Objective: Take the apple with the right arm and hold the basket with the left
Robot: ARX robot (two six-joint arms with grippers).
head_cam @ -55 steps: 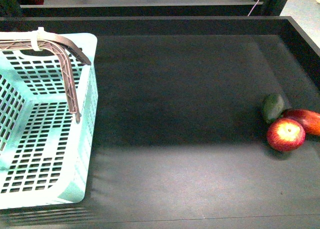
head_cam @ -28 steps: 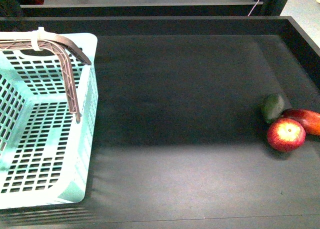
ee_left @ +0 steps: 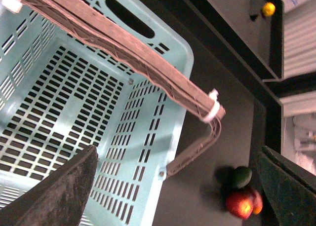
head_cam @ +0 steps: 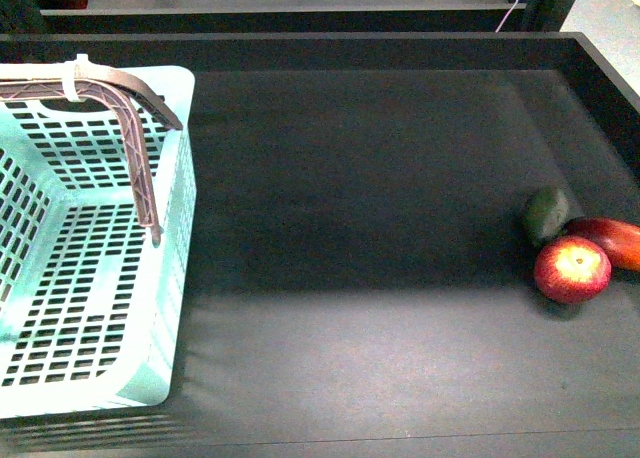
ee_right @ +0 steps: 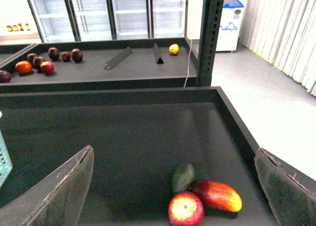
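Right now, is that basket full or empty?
Empty. The basket shows only its bare slotted floor; the apple lies outside it.

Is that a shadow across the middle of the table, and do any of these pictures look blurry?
Front view: a broad soft shadow crosses the table, with a lit strip nearer the camera; the apple is sharp. Left wrist view: the apple looks soft and a little smeared, the basket crisper. Right wrist view: evenly bright, with the far glass-door coolers washed out.
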